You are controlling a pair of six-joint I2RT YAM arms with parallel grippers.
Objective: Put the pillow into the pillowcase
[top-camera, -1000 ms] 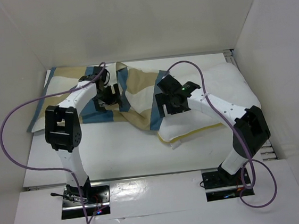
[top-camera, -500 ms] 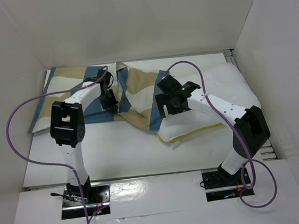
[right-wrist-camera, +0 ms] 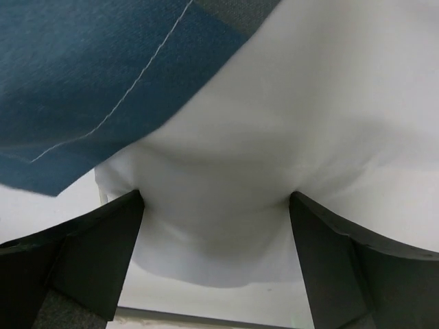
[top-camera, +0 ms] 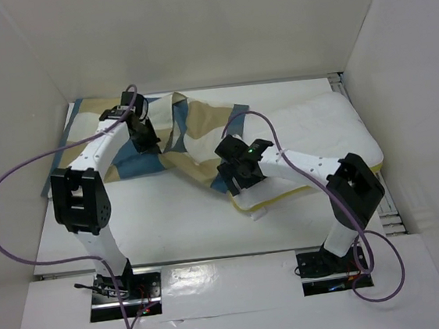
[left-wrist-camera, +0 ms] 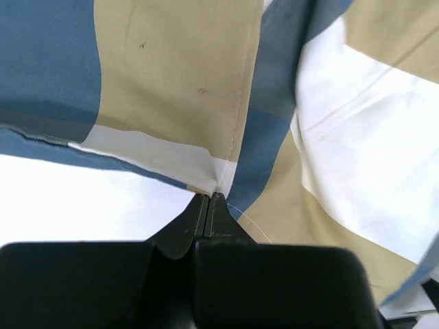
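Obs: White table (top-camera: 170, 221), walled on three sides. Checked pillowcase (top-camera: 201, 135) is draped centre-left, overlapping pillow (top-camera: 318, 127) at right; left gripper (left-wrist-camera: 209, 199) pinched shut on its fold.
Rev: Noted; right gripper (right-wrist-camera: 216, 226) spread astride pillow corner. Risk judged: both layers pinched, mouth held closed.

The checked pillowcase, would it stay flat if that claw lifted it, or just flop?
Probably flop: the pillowcase lies in rumpled folds draped over the pillow. It looks thin and light, since the left claw pinches just a seam fold between shut tips. Likely it would sag and hang from that single pinch rather than hold shape.
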